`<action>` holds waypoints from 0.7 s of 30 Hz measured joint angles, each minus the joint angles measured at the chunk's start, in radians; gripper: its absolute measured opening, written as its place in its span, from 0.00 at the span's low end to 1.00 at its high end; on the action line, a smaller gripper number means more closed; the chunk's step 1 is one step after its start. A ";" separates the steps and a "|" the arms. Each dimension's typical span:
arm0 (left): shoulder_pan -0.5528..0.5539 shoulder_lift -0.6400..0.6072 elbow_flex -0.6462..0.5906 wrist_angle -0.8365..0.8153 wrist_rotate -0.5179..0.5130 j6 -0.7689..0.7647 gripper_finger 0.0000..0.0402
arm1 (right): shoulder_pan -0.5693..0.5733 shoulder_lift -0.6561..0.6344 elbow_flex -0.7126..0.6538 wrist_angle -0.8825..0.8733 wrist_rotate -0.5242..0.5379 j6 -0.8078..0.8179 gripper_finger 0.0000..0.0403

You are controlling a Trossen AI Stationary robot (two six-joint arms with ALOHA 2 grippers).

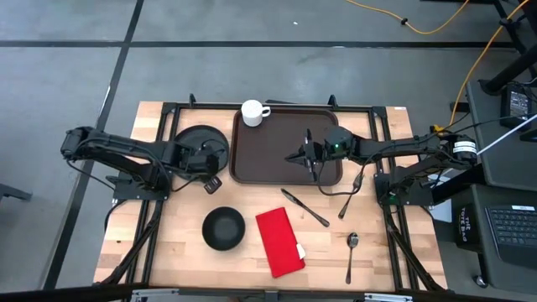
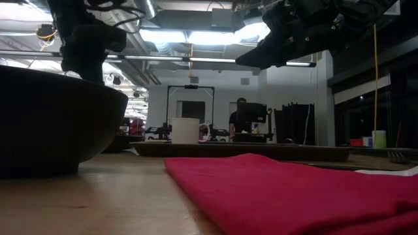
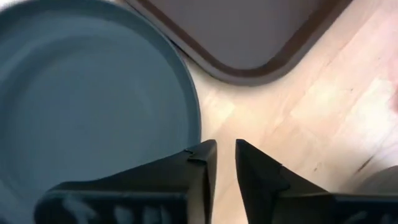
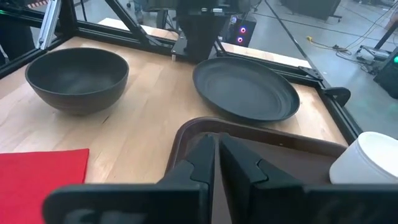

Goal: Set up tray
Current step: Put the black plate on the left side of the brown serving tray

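Note:
The dark brown tray [image 1: 281, 134] lies at the table's far middle, with a white mug [image 1: 254, 111] standing in its far left corner. My right gripper [image 1: 300, 156] hovers above the tray's right half, fingers shut and empty; the right wrist view shows them [image 4: 216, 155] over the tray's rim [image 4: 186, 127]. A round black plate [image 1: 200, 148] lies flat on the table left of the tray. My left gripper [image 3: 225, 152] is by the plate's rim [image 3: 196, 118], near the tray's near left corner [image 3: 249, 71]. Its fingers are nearly together with nothing between them.
Black bowl [image 1: 223, 228] and red napkin [image 1: 279, 242] lie near the table's front edge. Knife [image 1: 304, 207], fork [image 1: 351, 197] and spoon [image 1: 351, 250] lie right of the napkin. A person sits at a desk [image 2: 243, 121] far behind the table.

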State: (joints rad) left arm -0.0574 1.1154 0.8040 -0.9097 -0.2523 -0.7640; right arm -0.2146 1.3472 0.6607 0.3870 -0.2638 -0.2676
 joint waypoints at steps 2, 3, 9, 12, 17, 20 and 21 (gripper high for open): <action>0.000 0.018 0.000 -0.010 0.016 0.005 0.17 | 0.000 0.000 0.000 0.004 0.000 -0.001 0.07; 0.000 0.030 0.000 -0.011 0.018 0.006 0.19 | 0.000 0.000 0.000 0.006 0.000 -0.001 0.07; 0.000 0.128 0.000 -0.031 0.019 0.038 0.26 | 0.000 0.000 0.000 0.006 0.000 0.001 0.07; 0.000 0.186 0.000 -0.035 0.027 0.080 0.28 | 0.000 0.000 0.000 0.005 0.000 0.002 0.07; 0.000 0.271 0.000 -0.035 -0.017 0.125 0.31 | 0.000 0.000 0.000 0.005 0.000 0.002 0.07; 0.000 0.304 0.000 -0.035 -0.016 0.142 0.31 | 0.000 0.000 0.000 0.005 0.000 0.002 0.07; 0.000 0.311 0.000 -0.034 -0.016 0.144 0.31 | 0.000 0.000 0.000 0.005 0.000 0.002 0.07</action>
State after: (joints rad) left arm -0.0574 1.4263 0.8040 -0.9436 -0.2684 -0.6197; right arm -0.2147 1.3472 0.6605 0.3920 -0.2637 -0.2658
